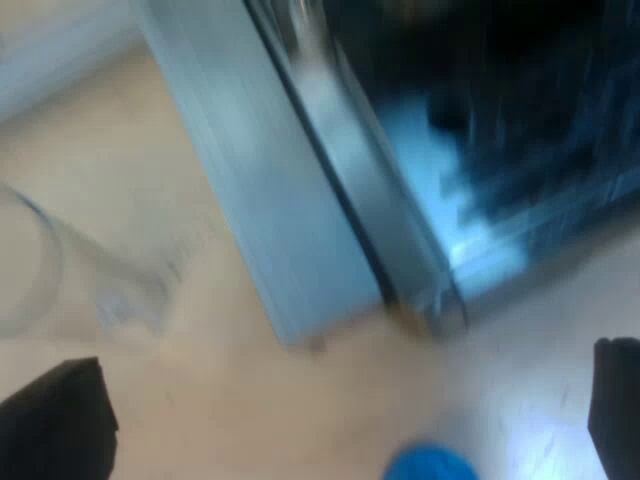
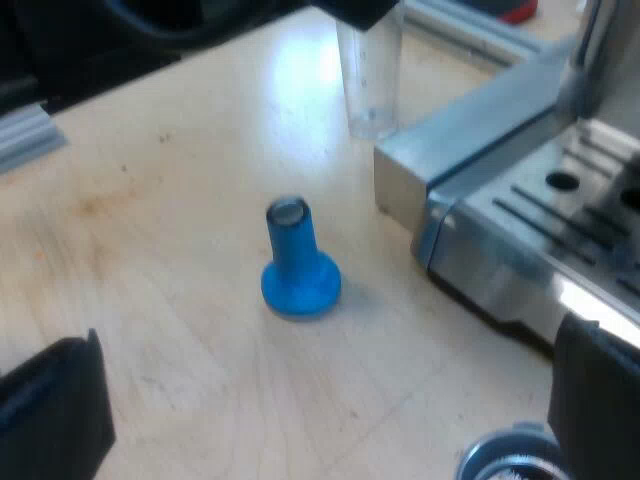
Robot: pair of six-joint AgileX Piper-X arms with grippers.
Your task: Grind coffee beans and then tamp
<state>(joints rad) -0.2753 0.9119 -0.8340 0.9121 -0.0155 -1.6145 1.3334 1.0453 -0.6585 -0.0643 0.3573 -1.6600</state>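
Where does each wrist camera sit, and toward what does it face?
Left wrist view: rides the left arm, looks down at the base corner of the espresso machine; own left gripper open.
Right wrist view: rides the right arm, looks down at the blue tamper by the machine's front; own right gripper open.
Both share the tamper and machine.

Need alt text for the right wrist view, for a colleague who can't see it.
A blue tamper stands upright on the wooden table, ahead of the open right gripper. Beyond it, a clear measuring glass stands by a corner of the espresso machine.
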